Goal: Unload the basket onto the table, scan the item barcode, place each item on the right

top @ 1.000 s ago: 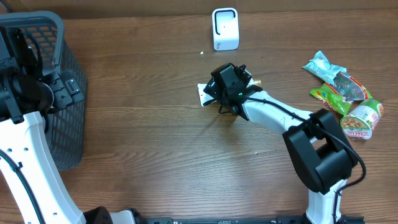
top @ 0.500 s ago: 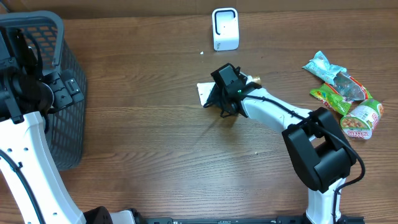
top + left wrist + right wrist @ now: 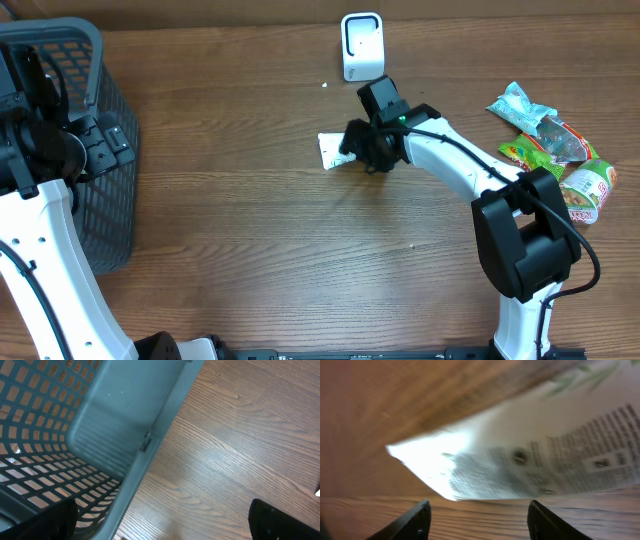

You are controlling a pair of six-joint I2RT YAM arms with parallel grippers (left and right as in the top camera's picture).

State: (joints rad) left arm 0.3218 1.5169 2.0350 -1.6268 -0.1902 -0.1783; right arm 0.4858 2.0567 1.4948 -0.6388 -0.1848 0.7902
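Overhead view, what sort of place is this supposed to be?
Probably a mock shop checkout: a grey shopping basket, a small white scanner standing on the wooden table, and snack packets piled at one side.

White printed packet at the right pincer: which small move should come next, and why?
Probably ease the right pincer forward until its fingers straddle the near edge of the white printed packet. In the right wrist view the jaws stand apart and the packet lies just beyond the tips, so it seems not gripped yet, and in the overhead view the white box-shaped scanner stands farther back.
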